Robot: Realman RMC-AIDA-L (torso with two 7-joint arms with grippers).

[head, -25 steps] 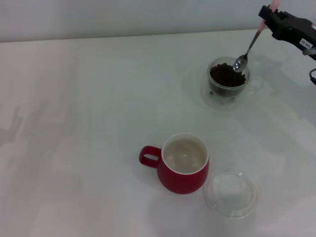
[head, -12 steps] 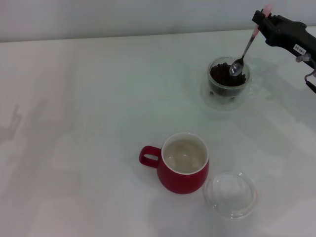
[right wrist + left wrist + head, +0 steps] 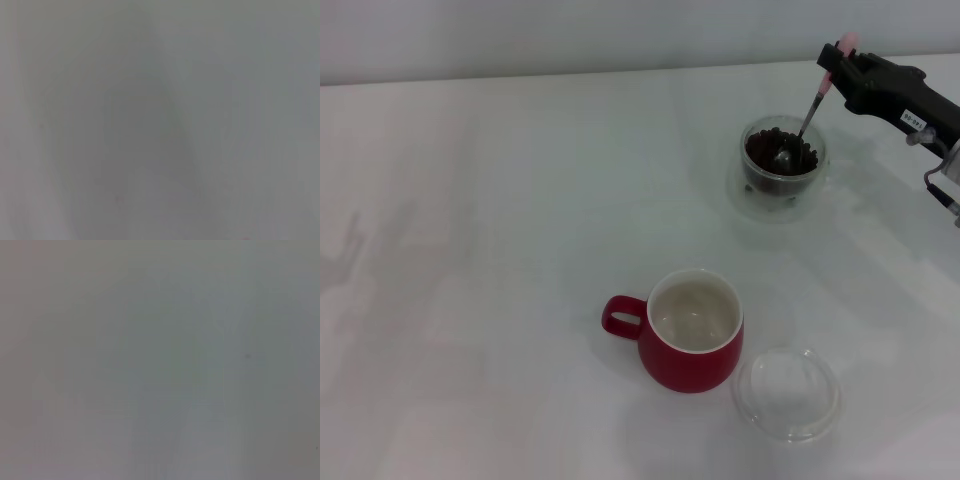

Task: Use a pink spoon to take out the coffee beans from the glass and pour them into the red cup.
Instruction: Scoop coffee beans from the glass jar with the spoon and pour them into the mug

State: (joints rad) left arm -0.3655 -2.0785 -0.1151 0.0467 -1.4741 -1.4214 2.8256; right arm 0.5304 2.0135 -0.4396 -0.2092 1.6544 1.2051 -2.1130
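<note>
In the head view my right gripper [image 3: 838, 66] is shut on the pale pink handle of the pink spoon [image 3: 805, 116], at the far right of the table. The spoon slants down and its metal bowl is dipped into the coffee beans [image 3: 778, 152] inside the glass [image 3: 782, 170]. The red cup [image 3: 692, 332] stands near the table's middle front, cream inside, handle pointing left, with no beans visible in it. My left gripper is out of view. Both wrist views show only a blank grey surface.
A shallow clear round dish [image 3: 787, 393] lies just right of the red cup at the front. The white table [image 3: 500, 250] stretches wide to the left. A pale wall runs along the back edge.
My right gripper has moved left and lower with the spoon. The spoon's bowl has gone from the glass's rim down into the beans.
</note>
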